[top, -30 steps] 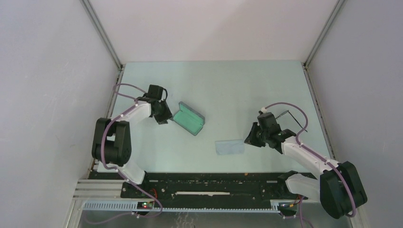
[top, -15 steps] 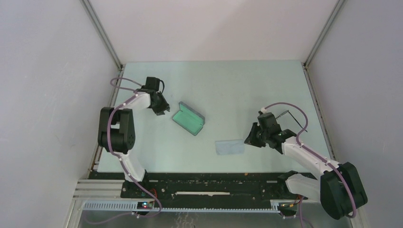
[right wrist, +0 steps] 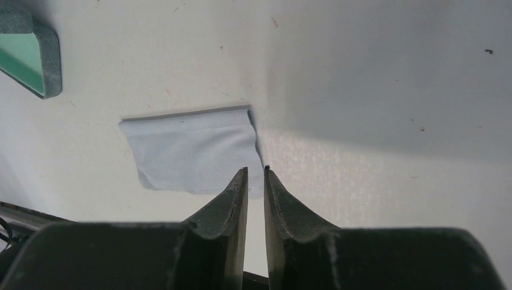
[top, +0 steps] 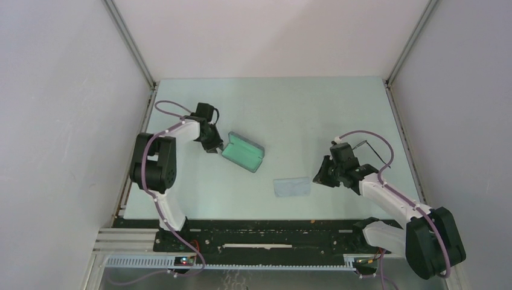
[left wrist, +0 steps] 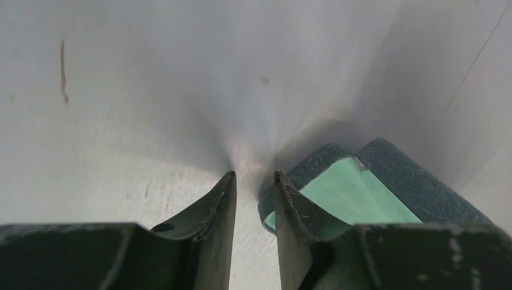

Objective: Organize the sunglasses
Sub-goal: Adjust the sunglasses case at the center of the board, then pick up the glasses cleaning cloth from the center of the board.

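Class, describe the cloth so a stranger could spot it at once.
Look down on the pale green table. Near its front edge, left of the right arm's fingers, lies the cloth. It is flat and pale blue, unlike the grey case lined in green.

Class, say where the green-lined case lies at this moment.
Top view: the case lies left of centre, just beside the left gripper; the pale cloth sits nearer, to its right.

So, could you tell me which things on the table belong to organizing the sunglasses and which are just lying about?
Belongs to the job: sunglasses, thin black frame, at the far right; case, open, green inside, probably where they go.
Lying about, possibly: cloth, flat near the middle.
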`<state>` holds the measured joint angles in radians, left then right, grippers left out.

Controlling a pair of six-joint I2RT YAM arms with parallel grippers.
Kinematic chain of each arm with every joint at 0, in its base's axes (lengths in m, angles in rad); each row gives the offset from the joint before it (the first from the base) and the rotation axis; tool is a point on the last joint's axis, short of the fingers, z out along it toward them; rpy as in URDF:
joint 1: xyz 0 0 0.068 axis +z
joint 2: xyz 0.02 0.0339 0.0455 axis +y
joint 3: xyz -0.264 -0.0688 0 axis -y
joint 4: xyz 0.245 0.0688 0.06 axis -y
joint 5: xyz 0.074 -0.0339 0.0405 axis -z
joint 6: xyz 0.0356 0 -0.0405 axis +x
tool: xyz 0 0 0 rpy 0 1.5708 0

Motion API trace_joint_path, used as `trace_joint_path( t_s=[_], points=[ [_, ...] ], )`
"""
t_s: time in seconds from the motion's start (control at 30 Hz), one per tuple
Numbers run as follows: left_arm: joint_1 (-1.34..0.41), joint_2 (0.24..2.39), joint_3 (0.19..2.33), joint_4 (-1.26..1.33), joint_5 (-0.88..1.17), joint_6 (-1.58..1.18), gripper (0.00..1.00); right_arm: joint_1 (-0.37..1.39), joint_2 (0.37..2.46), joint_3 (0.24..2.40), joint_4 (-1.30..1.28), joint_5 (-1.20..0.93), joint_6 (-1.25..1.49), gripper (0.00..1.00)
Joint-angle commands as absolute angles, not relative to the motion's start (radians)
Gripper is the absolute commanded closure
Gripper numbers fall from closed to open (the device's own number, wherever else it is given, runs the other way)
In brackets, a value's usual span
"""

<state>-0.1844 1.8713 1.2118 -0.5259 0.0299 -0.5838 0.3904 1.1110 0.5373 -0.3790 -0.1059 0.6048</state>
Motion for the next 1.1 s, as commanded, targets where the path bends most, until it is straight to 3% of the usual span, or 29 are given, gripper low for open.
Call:
trace_joint_path(
  t_s=[0.0,0.27,0.47,0.73,1.07],
  points=[
    [-0.199,1.769,1.107,-0.541,0.025,-0.586,0.66,0.358,1.100,0.552,-0.382,-0.098,0.576,0.76],
    [-0.228,1.553,1.037,-0.556,-0.075,-0.609,0.65,0.341,1.167,0.564,-0.363,-0.171,0.558,0.67],
    [-0.474,1.394,0.973,-0.542,-0.048,-0.684,0.62,0.341,1.223,0.565,-0.322,-0.215,0.574,0.65],
    [-0.782,1.548,0.966,-0.399,0.072,-0.896,0.57,0.342,1.310,0.562,-0.273,-0.230,0.589,0.65],
    [-0.858,1.775,1.067,-0.374,0.089,-0.989,0.57,0.341,1.266,0.554,-0.296,-0.201,0.584,0.65]
  ],
)
